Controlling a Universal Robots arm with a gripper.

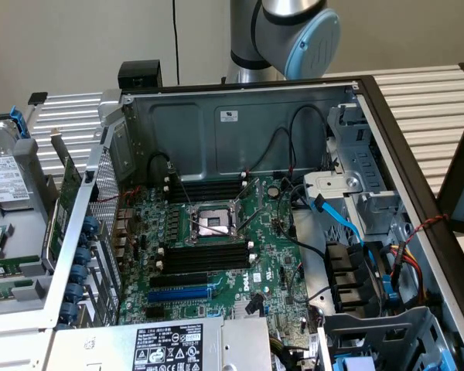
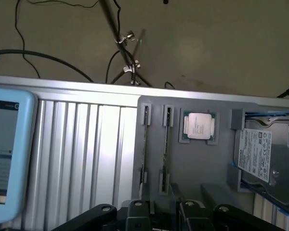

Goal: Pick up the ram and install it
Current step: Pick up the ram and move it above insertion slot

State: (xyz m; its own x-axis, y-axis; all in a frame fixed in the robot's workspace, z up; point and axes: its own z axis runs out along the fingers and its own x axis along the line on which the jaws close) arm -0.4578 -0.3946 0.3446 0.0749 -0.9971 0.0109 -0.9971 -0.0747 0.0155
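Closest to the wrist camera is the black linkage of the gripper. Its outer links are splayed wide, so the jaws stand apart with nothing held between them. Just beyond it lies a grey tray on a ribbed aluminium table. The ram stands on edge in one of the tray's narrow slots, and a second stick sits in the parallel slot beside it. A processor chip rests in a square pocket on the ram's other side, and past that is a hard drive with a white label. Past the table edge, the floor carries dark cables and the legs of a tripod. In the exterior view, the nearest thing is a power supply with a black label at the lower centre of the frame. Behind it an open computer case shows its green motherboard. An empty processor socket sits between two banks of black memory slots with white end clips. A blue cable runs toward the drive bays on the exterior view's right. The arm rises behind the case at the top centre. The tray appears at the exterior view's left edge, well apart from the motherboard, and the ram lies there as a thin green strip.
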